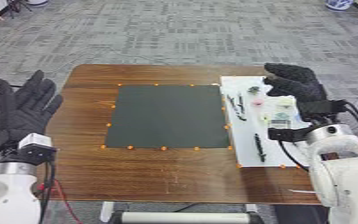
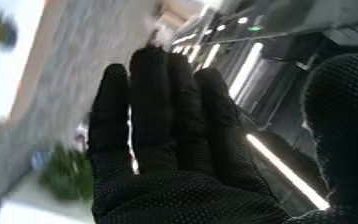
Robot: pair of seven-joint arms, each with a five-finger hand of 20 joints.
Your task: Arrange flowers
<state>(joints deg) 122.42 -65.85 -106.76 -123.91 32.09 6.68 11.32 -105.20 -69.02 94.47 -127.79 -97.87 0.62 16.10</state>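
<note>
Lifting the pink flower piece (image 1: 257, 102), on the white sheet (image 1: 242, 135) toward three o'clock from the dark mat (image 1: 167, 116), likely wants the right hand (image 1: 307, 89), wide with straight fingers, lowered gently, clear of the black stems (image 1: 260, 147).

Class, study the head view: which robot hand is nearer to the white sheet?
Right. The right hand is at the right side of the white sheet; the left hand is to the left, beyond the dark mat.

Head view: even, moderate light, soft detail. Right wrist view: bright ceiling lights (image 2: 286, 171); blurred floor; dark glove (image 2: 180, 195).
</note>
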